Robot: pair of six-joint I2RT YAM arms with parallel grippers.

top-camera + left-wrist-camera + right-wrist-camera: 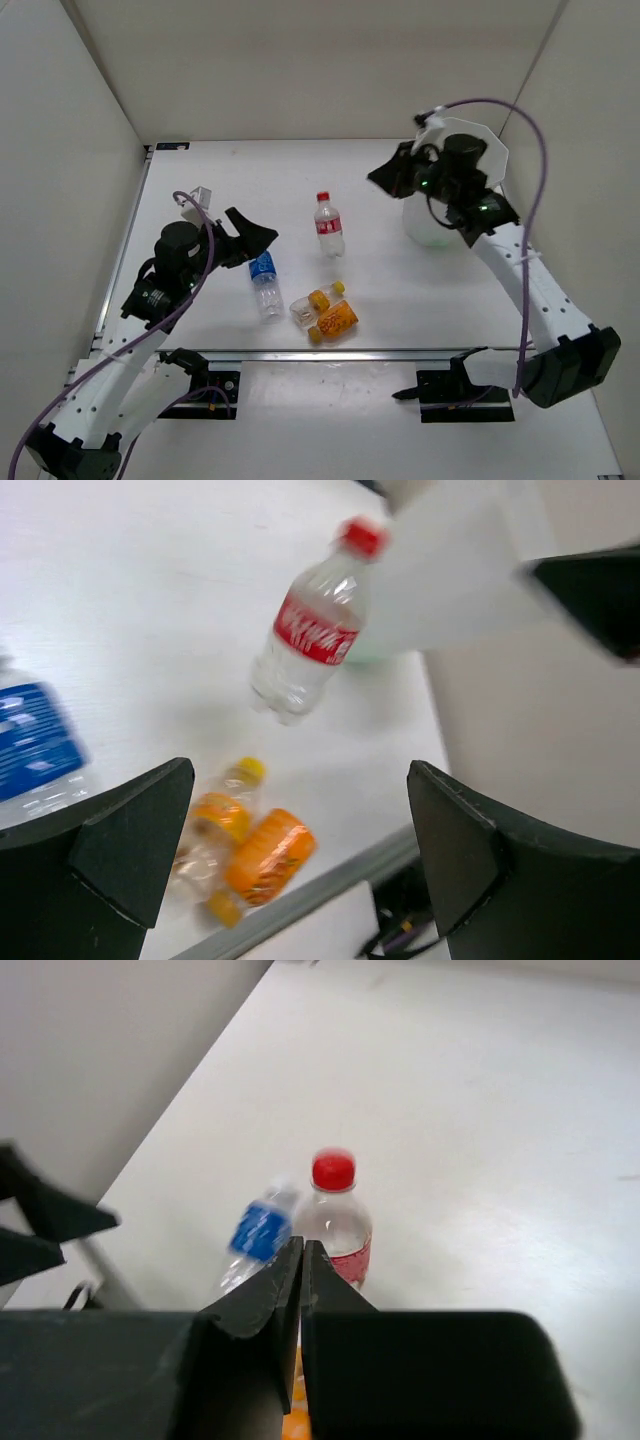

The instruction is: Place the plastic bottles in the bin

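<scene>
A clear bottle with a red label and cap (328, 225) is in mid-air over mid-table. A blue-labelled bottle (264, 280) lies to its front left. Two orange-yellow bottles (330, 312) lie together near the front edge. The white bin (470, 150) stands at the right, with a green tint showing through its lower wall (428, 236). No dark-labelled bottle shows. My left gripper (250, 240) is open and empty, just left of the blue bottle; its wrist view shows the red bottle (310, 630) and the orange ones (262, 852). My right gripper (385, 178) is shut and empty, raised left of the bin, with the red bottle (335, 1220) beyond it.
White walls enclose the table at left, back and right. A metal rail (330, 352) runs along the front edge, with the arm bases beyond it. Purple cables loop over both arms, the right one (540, 170) arching by the bin.
</scene>
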